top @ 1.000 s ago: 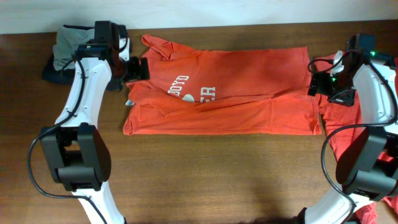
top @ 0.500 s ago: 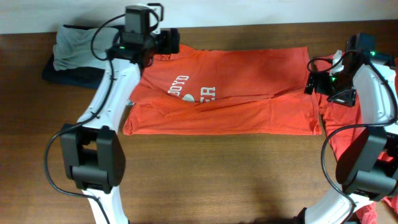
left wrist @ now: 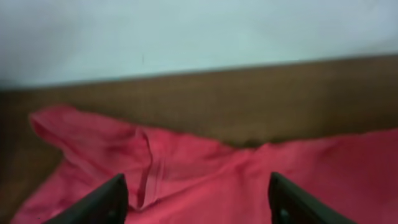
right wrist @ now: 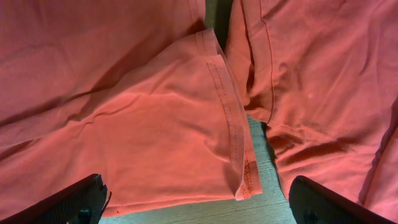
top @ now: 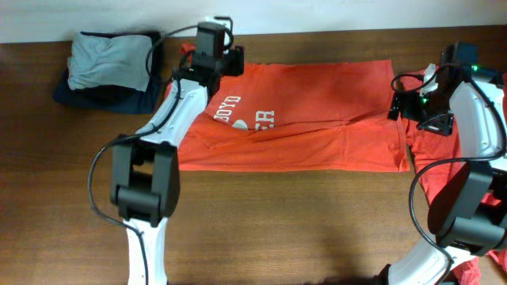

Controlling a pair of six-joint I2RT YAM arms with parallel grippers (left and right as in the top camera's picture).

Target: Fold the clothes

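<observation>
- Overhead: T-shirt (top: 317, 103) lies spread lengthwise on the surface (top: 277, 229), lettering up and partly covered by a crease.
- The left tool (top: 231, 60) is over the shirt's far collar end. The right tool (top: 394, 107) is at the opposite, hem end.
- A second T-shirt (top: 421, 170) lies bunched just past the hem end, and a grey and dark pile (top: 107, 63) sits beyond the collar end, close beside it.
- My read is that the step is a two-point pick of the far edge, to be drawn over toward the near edge.
- To do it well, take one layer stack at each end, lift both ends evenly, and keep the edge taut so the crease doesn't spread.
- Left wrist: left tool (left wrist: 198, 182) has its jaws apart with nothing between them.
- The T-shirt (left wrist: 93, 146) fills the lower frame under and ahead of the jaws, and the neck seam (left wrist: 149, 171) is just inside the left finger. Bare surface (left wrist: 261, 99) lies beyond the shirt's far edge. The view is blurred.
- Right wrist: right tool (right wrist: 196, 180) has its jaws spread and clamps nothing.
- The hem corner (right wrist: 239, 165) of the T-shirt sits between the jaws, slightly toward the right finger.
- The second T-shirt (right wrist: 311, 81) lies just beside that hem, with a sliver of surface (right wrist: 266, 158) between them.
- Risk: a grab there could catch both shirts, so bias the pinch toward the spread shirt's side.
</observation>
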